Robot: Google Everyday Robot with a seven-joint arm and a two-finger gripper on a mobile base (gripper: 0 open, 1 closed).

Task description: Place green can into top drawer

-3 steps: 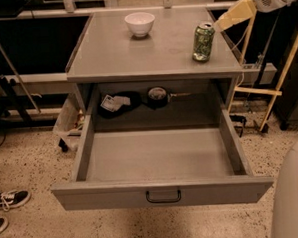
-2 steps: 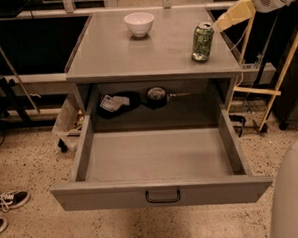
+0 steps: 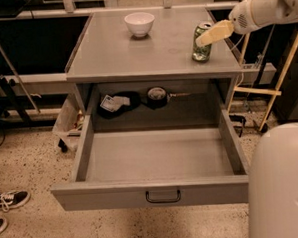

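The grey desk point(image 3: 135, 56) fills most of what I see, a flat-topped cabinet standing on a speckled floor point(image 3: 31, 162). Below its top the top drawer point(image 3: 156, 155) is pulled far out toward me, as wide as the cabinet, with its grey bottom bare and a small black handle point(image 3: 163, 196) in the middle of the front panel. At the lower right a rounded white part of the robot's body point(image 3: 280, 184) hides the drawer's right front corner. The white arm point(image 3: 268, 7) comes in from the upper right, above the desk's right rear corner.

In the dark recess behind the drawer lie a black thing with a pale card on it point(image 3: 113, 103) and a round object point(image 3: 157, 94) (I cannot make out what either of them is). A white bowl point(image 3: 139, 24) stands toward the back of the desk, left of centre and well apart from everything else.

The green can point(image 3: 202, 50) stands upright on the desk near its right edge, not in the drawer. The tan claw point(image 3: 205, 38) slants down from the arm and crosses in front of the can's upper part; whether it grips the can or merely overlaps it, and how wide it stands, I cannot tell.

A dark shoe point(image 3: 10, 199) lies on the floor at the far left.
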